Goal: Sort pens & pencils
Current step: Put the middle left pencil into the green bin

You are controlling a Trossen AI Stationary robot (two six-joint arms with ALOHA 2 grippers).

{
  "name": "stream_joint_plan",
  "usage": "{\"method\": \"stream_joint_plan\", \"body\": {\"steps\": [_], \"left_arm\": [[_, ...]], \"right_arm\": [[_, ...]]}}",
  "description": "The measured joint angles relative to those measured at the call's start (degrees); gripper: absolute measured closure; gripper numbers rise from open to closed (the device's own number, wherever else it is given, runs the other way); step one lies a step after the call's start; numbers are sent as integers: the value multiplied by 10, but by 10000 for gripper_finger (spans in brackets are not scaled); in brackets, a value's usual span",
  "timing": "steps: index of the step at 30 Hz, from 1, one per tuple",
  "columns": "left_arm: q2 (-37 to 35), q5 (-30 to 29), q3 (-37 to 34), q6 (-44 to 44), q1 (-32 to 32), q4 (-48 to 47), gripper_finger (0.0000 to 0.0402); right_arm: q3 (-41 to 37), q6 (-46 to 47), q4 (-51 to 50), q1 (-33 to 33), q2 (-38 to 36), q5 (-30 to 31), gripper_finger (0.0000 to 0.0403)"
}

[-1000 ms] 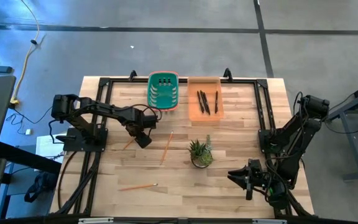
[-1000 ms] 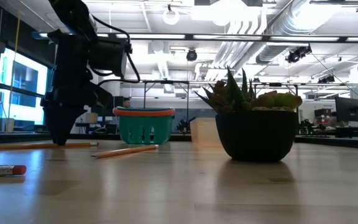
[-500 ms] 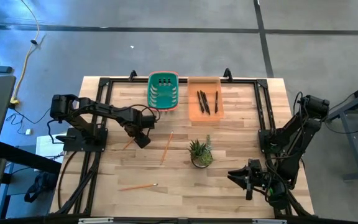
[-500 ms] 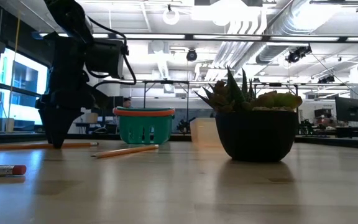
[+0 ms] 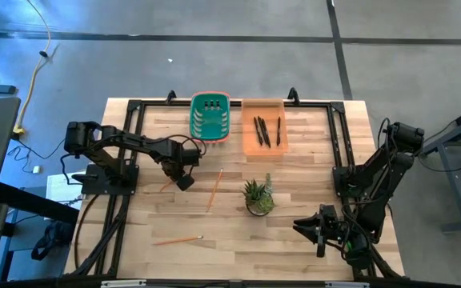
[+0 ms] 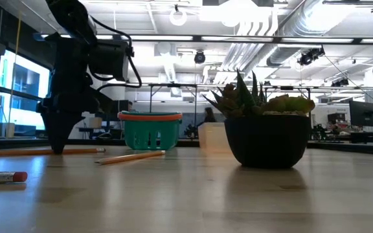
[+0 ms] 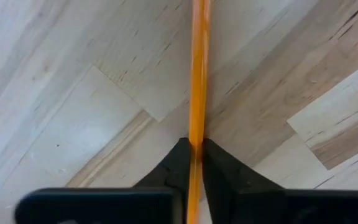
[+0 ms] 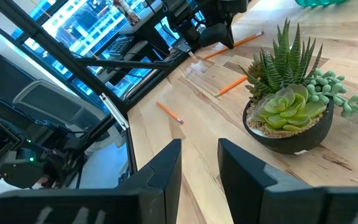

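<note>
Orange stands out from above: your left claw (image 5: pixel 184 182) is down on the bench (image 5: pixel 310 240) near its left edge, on a pencil (image 5: pixel 166 186). Two more pencils lie apart, one at mid-bench (image 5: pixel 214 189), one toward the near edge (image 5: pixel 178 239). Three pens (image 5: pixel 266 131) rest in the orange tray (image 5: pixel 263 146) at the far edge, beside a green basket (image 5: pixel 210 117). Your right claw (image 5: pixel 320 232) waits by the near right corner, next to a potted plant (image 5: pixel 258 197).

At bench level, the left claw (image 6: pixel 57 146) touches down on a pencil (image 6: pixel 44 151).

Your left wrist shows both fingers (image 7: pixel 174 165) pinched shut on that pencil (image 7: pixel 198 74).

Your right wrist shows its fingers (image 8: pixel 160 171) spread apart, holding nothing.
</note>
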Motion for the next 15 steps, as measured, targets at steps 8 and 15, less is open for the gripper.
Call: {"method": "stream_joint_plan", "body": {"steps": [8,15], "left_arm": [[0,0,0,-7,0,-3,385],[2,-12,19,-6,0,-22,393]], "right_arm": [[0,0,0,0,0,0,306],[0,0,0,0,0,-2,306]]}}
